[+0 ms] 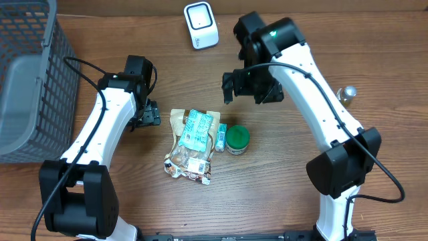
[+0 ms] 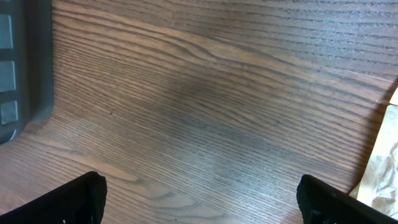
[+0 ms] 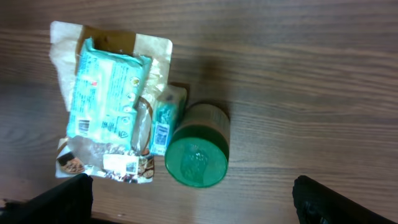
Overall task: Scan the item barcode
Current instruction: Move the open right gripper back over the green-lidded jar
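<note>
Left pincer (image 2: 199, 200) tips half offscreen (spread wide); pouch (image 2: 384, 167) sliver only

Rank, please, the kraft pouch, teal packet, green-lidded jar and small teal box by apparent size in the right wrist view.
kraft pouch
teal packet
green-lidded jar, nearer the camera, so unsure
small teal box

Bare table (image 1: 267, 201) around item pile (image 1: 194, 144)

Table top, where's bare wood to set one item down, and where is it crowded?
Bare wood lies between the scanner and the snack bag, flanked by the left gripper and right gripper, both open. More lies in front of the bag, nearest the robot. Crowded: bag, teal packets and green-lidded jar huddle together.
</note>
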### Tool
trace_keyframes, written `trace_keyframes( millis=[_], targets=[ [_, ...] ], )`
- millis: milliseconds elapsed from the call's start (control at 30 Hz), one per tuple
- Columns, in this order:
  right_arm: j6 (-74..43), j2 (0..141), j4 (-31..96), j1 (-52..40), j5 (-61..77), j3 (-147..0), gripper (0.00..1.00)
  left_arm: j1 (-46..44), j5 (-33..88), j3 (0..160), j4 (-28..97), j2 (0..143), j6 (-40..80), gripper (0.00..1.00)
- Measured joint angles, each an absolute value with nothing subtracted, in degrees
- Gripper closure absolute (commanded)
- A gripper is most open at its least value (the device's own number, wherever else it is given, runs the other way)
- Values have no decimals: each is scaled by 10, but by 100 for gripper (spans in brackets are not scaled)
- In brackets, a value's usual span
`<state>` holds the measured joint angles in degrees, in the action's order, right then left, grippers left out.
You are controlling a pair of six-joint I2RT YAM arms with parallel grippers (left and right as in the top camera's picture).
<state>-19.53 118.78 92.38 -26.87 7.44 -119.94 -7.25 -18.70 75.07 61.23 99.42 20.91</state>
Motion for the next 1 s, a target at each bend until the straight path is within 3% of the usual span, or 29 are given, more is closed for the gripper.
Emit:
trace_keyframes(
  millis=[500,567,767,1000],
  targets=[
    [-290,1188,844,-277,77,-1063,0,-72,-187,751,613,994,209,1],
    [-298,1188,844,-277,84,-1063,12,-72,-187,751,613,994,209,1],
    [-341,1188,849,-277,110,-1063,13,-72,-187,751,613,994,209,1],
    [-485,1188,890,-277,119,-1063,17,-72,-187,751,613,994,209,1]
  ],
)
